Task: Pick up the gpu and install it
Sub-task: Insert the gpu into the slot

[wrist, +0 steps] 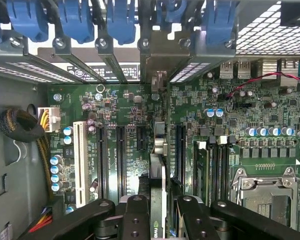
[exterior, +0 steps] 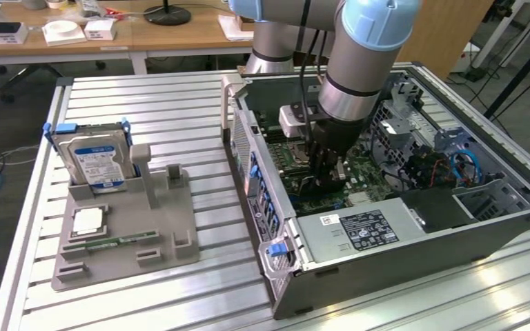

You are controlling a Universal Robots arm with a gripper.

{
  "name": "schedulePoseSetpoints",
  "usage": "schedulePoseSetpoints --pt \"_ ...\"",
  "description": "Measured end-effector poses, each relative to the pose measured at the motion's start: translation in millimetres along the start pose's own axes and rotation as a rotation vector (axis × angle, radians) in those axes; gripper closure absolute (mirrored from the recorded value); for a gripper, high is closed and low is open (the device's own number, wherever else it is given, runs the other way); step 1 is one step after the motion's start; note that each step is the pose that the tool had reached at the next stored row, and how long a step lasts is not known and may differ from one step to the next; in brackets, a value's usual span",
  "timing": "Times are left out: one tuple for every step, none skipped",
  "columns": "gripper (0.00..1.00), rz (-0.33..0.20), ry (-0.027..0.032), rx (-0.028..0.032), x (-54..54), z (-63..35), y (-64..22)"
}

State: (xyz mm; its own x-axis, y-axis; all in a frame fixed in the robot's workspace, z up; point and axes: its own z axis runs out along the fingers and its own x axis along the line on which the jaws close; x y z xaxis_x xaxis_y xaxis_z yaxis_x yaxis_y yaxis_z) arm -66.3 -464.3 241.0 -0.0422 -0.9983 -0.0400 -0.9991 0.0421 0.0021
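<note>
One gpu (wrist: 157, 190) sits clenched edge-on in my claw (wrist: 159, 212) above the motherboard (wrist: 240, 115) inside the computer case (exterior: 430, 262): installing now, which calls for exact slot alignment.

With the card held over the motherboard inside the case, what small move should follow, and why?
Probably opening the gripper to let go of the card. The gripper is shut on the gpu, held edge-on above the motherboard, with its bracket near the rear openings. It appears already seated in a slot.
</note>
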Motion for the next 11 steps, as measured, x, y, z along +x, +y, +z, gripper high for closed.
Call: schedulePoseSetpoints --pt "0.74 0.000 0.0000 0.0000 0.0 0.0 0.0" --pt "0.74 0.000 -0.0001 0.0000 0.0 0.0 0.0" --pt "0.74 0.000 0.0000 0.0000 0.0 0.0 0.0" --pt "0.74 0.000 0.0000 0.0000 0.0 0.0 0.0" --pt "0.74 0.000 0.0000 0.0000 0.0 0.0 0.0" --pt "0.74 0.000 0.0000 0.0000 0.0 0.0 0.0" --pt "0.74 0.000 0.0001 0.0000 0.0 0.0 0.0" --pt "0.74 0.000 0.0000 0.0000 0.0 0.0 0.0" --pt "0.74 0.000 0.0000 0.0000 0.0 0.0 0.0" --pt "0.74 0.000 0.0001 0.0000 0.0 0.0 0.0" --pt "0.74 0.000 0.0000 0.0000 0.0 0.0 0.0"
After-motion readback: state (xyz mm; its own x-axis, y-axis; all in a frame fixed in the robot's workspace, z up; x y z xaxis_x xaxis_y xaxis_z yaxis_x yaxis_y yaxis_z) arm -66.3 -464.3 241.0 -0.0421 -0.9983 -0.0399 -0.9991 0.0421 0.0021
